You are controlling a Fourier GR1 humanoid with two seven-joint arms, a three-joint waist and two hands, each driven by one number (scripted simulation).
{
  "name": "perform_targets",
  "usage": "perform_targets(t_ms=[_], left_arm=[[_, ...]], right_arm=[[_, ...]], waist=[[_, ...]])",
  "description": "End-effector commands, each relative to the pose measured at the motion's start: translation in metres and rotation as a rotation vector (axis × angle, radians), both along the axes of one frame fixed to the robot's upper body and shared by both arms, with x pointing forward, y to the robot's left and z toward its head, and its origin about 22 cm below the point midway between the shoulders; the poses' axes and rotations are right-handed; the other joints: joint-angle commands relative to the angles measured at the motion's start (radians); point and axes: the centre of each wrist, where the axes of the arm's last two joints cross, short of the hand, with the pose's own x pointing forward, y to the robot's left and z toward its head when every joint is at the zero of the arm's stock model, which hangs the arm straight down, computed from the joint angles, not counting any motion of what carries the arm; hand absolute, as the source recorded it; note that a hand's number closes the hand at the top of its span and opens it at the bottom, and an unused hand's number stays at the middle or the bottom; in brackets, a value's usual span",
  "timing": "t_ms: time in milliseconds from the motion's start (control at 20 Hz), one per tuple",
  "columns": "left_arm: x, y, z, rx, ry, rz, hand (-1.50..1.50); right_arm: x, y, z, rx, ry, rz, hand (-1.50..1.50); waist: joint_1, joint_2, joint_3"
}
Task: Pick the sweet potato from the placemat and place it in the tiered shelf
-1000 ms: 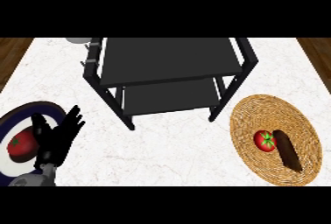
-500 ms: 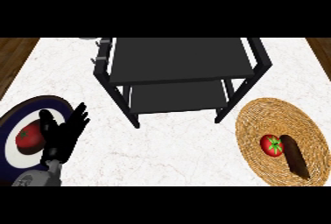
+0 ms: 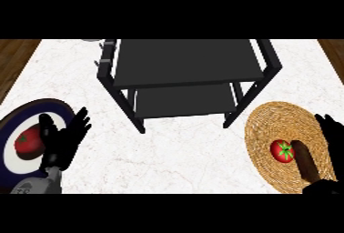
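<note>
A brown sweet potato lies on the round woven placemat at the right, touching a red tomato on its left. My right hand enters at the right edge, open, its fingers over the mat's right side just beyond the sweet potato; it holds nothing. The black tiered shelf stands at the top centre, both levels bare. At the lower left, my left hand rests open with fingers up.
A dark blue and white plate with a red tomato-like thing on it lies under my left hand. A small grey object shows behind the shelf's left corner. Wooden floor borders the white marble counter on both sides.
The view has shifted, so the shelf and mat sit differently in it. My right hand has come into view at the right edge by the sweet potato. The left hand has stayed in place.
</note>
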Motion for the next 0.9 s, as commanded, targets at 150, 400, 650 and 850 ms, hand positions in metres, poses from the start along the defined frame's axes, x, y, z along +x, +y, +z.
perform_targets(t_ms=[150, 400, 650, 850], left_arm=[[-0.008, -0.006, 0.013, 0.006, 0.006, -0.001, 0.0], [-0.006, 0.005, 0.001, -0.011, 0.002, 0.016, 0.0], [-0.012, 0.003, 0.008, 0.005, 0.011, 0.032, 0.0], [-0.016, 0.022, -0.006, -0.002, 0.016, 0.03, 0.0]], right_arm=[[0.008, 0.023, -0.035, -0.08, 0.084, -0.084, -1.5], [0.002, 0.048, -0.055, -0.136, 0.031, -0.094, -1.5], [0.003, 0.017, -0.059, -0.141, 0.049, -0.104, -1.5], [0.005, 0.015, -0.062, -0.142, 0.044, -0.122, -1.5]], waist=[[-0.013, -0.004, 0.001], [-0.018, -0.003, 0.0], [-0.021, -0.004, 0.0], [-0.023, -0.004, 0.0]])
